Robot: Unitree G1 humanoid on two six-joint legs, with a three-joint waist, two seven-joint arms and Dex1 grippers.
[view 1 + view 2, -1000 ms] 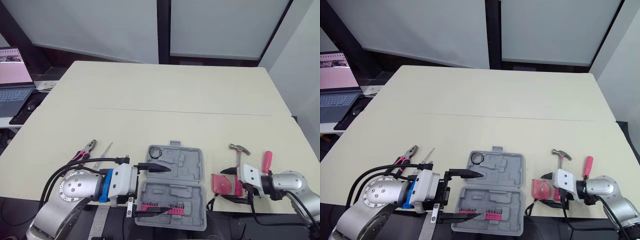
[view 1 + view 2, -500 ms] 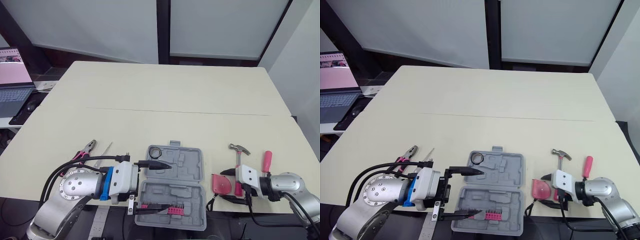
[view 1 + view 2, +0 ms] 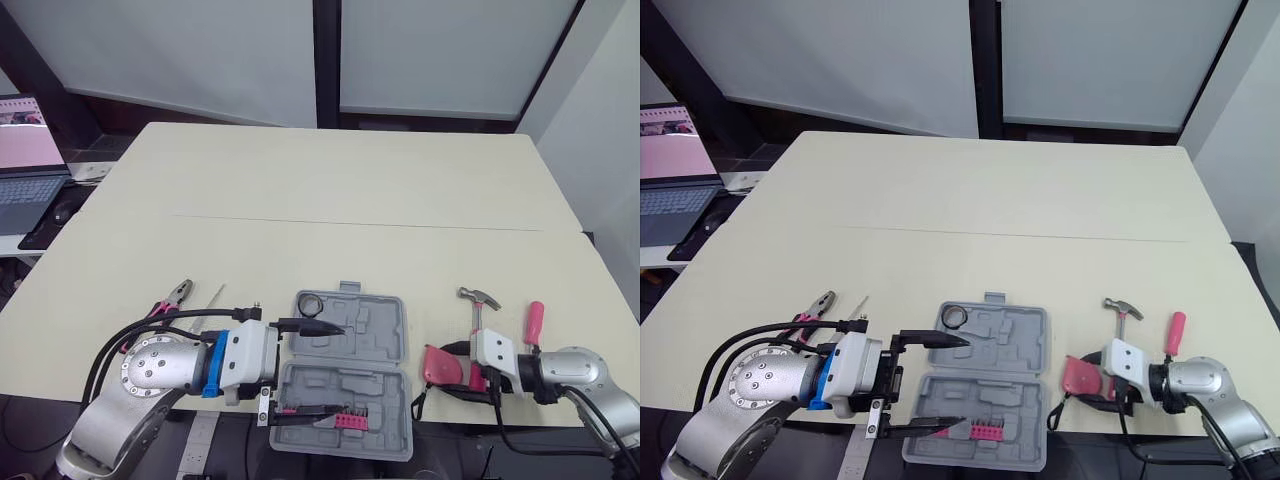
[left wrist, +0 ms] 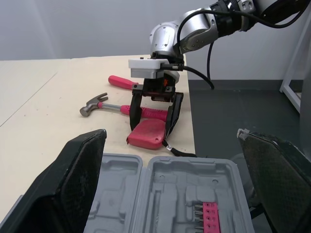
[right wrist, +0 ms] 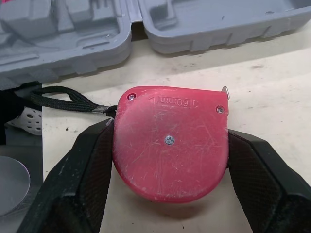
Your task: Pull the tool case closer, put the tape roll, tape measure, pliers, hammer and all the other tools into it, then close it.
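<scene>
A cream-coloured surface (image 3: 330,200) held a grey tool case (image 3: 372,330) lying open near the front edge, at the middle. Its two halves lay flat, one beyond the other. The black tape roll (image 3: 311,303) sat in the far left corner of the far half. A row of pink-based bits (image 3: 340,417) sat in the near half.

The left gripper (image 3: 330,368) hung over the left part of the case. Its fingers were spread wide, one over the far half and one over the near half, and held nothing.

The red tape measure (image 5: 170,141) was held at a tilt in the right gripper's fingers just to the right of the case, near the front edge. Its black wrist strap (image 5: 68,102) trailed toward the case. The right gripper (image 3: 445,370) straddled the tape measure, with one finger pressed against each of its side edges.

Just behind that gripper lay the hammer (image 3: 477,305), its steel head away from the robot and its pink handle running back under the gripper. A pink-handled screwdriver (image 3: 534,323) lay further right.

Left of the case, well apart from it, lay the pliers (image 3: 172,298) with pink grips. A thin metal tool (image 3: 208,303) lay just beside them. An open laptop (image 3: 25,165) stood on another desk at the far left.
</scene>
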